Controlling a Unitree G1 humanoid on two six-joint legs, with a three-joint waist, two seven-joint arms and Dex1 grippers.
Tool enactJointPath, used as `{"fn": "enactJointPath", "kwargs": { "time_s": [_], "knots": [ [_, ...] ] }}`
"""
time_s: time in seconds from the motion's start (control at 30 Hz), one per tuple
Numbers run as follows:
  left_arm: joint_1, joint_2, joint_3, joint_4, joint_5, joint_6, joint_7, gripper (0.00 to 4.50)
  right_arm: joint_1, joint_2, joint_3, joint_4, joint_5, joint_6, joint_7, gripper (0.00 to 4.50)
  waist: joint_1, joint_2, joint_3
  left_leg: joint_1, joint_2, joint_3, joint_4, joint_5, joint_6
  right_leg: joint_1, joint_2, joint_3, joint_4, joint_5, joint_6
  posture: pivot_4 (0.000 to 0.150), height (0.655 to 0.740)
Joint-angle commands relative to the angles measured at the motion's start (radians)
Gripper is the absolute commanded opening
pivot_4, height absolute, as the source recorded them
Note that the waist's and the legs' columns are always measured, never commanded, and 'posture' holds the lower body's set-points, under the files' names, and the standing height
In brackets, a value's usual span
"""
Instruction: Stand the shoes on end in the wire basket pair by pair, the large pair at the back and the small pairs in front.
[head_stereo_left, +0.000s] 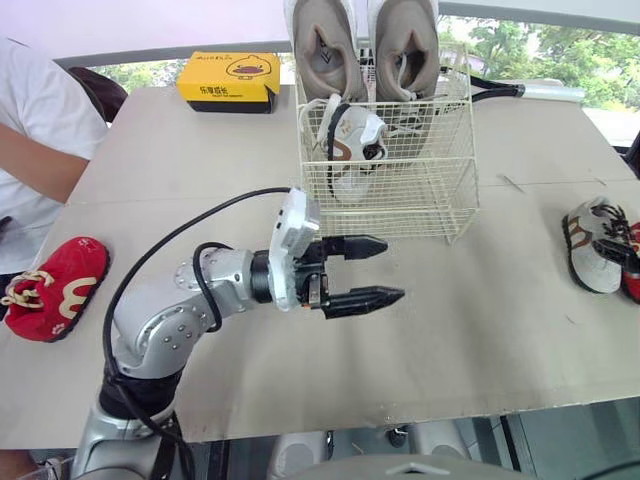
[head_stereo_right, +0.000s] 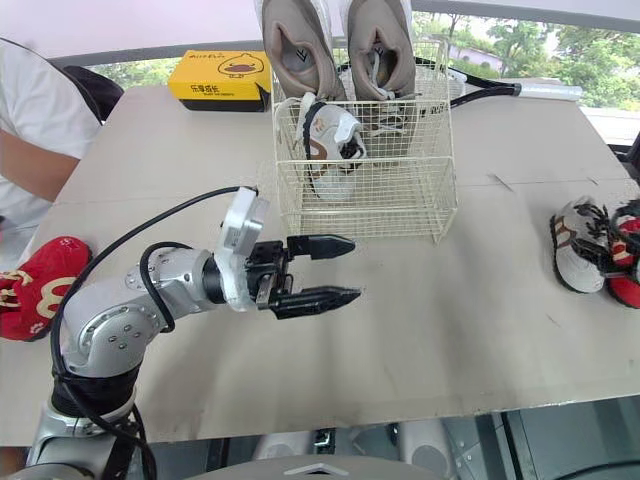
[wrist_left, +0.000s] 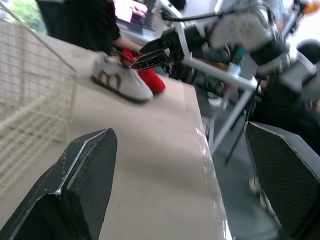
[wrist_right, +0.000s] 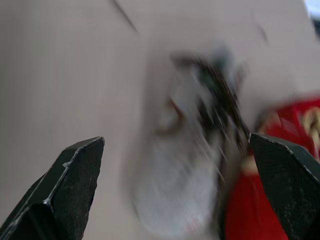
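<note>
Currently, the wire basket (head_stereo_left: 420, 195) stands upright at the far middle of the table (head_stereo_left: 480, 330).

- Large pair (head_stereo_left: 322, 50): both beige shoes stand on end along the back of the basket, side by side, with their openings facing the robot and their upper parts rising above the rim.
- Small white shoe (head_stereo_left: 350, 150), brown markings: inside the basket, on end and slightly tilted, in front of the left shoe of the large pair.
- Second white shoe (head_stereo_left: 588, 245): lies on the table at the robot's right, well apart from the basket.
- Right-hand red shoe (wrist_left: 150, 80): lies just beside the second white shoe, on its outer side.
- Left-hand red shoe (head_stereo_left: 55, 290): lies at the left edge of the table, near a person's arm (head_stereo_left: 35, 160).

Left gripper (head_stereo_left: 392, 270): fingers spread, nothing between them. It hovers above the table just in front of the basket and points toward the robot's right.

Right gripper (wrist_right: 176, 140): fingers spread wide, positioned over the second white shoe. Whether it touches the shoe cannot be determined.

A yellow box (head_stereo_left: 228, 80) sits on the far left part of the table, beside the basket.
</note>
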Motion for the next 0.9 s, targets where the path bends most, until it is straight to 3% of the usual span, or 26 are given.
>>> {"fn": "enactJointPath", "kwargs": {
  "time_s": [0.03,0.37,0.57,0.9],
  "knots": [
    [0.008,0.031,-0.011,0.002,0.049,-0.07,-0.077,4.42,-0.043,-0.038,-0.033,0.091,-0.013,0.016,0.06,4.5,-0.002,0.0,0.0,0.0,0.0,0.0,0.0,0.0,0.0,0.0,0.002,0.003,0.0,0.0,0.0,0.15,0.74],
    [0.012,-0.011,-0.045,-0.004,0.09,-0.118,-0.064,4.42,-0.114,-0.027,0.013,0.224,-0.145,-0.07,0.037,4.5,0.004,0.0,0.0,-0.001,0.0,0.0,0.0,0.0,0.0,0.0,0.013,0.016,0.0,0.0,0.0,0.15,0.74],
    [0.01,-0.022,-0.054,-0.008,0.097,-0.121,-0.047,4.42,-0.193,0.003,-0.002,0.221,-0.082,0.007,0.099,4.5,-0.002,0.0,0.0,0.0,0.001,-0.001,0.0,0.0,0.0,0.0,0.013,0.017,0.0,0.002,0.004,0.15,0.74],
    [-0.002,-0.036,-0.061,-0.015,0.094,-0.112,-0.024,4.42,-0.349,0.023,0.25,0.435,-0.203,-0.115,0.202,4.5,-0.012,0.0,0.0,0.0,0.0,0.0,0.0,0.0,0.0,-0.001,0.013,0.019,0.0,0.002,0.004,0.15,0.74]
  ]
}}
